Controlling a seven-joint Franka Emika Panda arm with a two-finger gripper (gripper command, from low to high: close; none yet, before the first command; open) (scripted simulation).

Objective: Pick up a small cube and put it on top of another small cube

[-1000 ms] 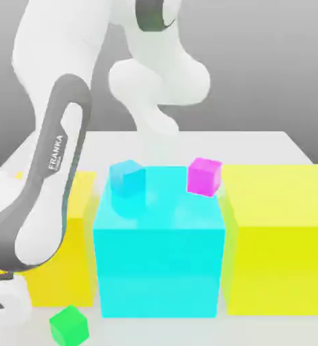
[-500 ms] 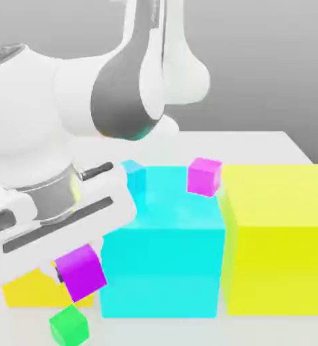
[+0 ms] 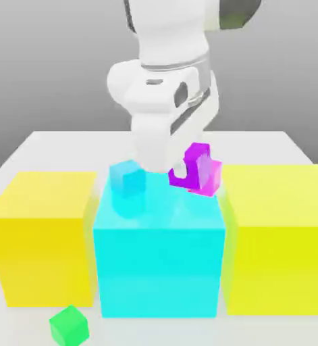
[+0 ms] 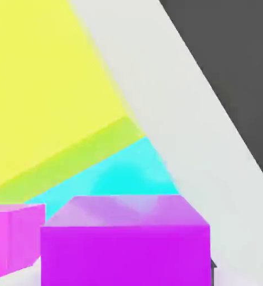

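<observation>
The small violet-purple cube [image 3: 196,157] hangs over the top of the big cyan block [image 3: 160,260], held in my gripper [image 3: 190,169], which is shut on it. The pink-magenta small cube [image 3: 213,180] rests on the cyan block's far right corner. In the exterior view the violet cube overlaps the pink cube's upper left, slightly higher than it. Whether the two touch I cannot tell. In the hand view the violet cube [image 4: 125,240] is close up, with the pink cube [image 4: 10,234] right beside it.
A small light-blue cube [image 3: 127,180] sits on the cyan block's far left corner. Big yellow blocks stand to its left [image 3: 43,236] and right [image 3: 279,236]. A small green cube [image 3: 69,326] lies on the white table [image 3: 53,145] in front.
The arm has swung from the front left, lifting the violet cube from low beside the green cube up over the cyan block, next to the pink cube.
</observation>
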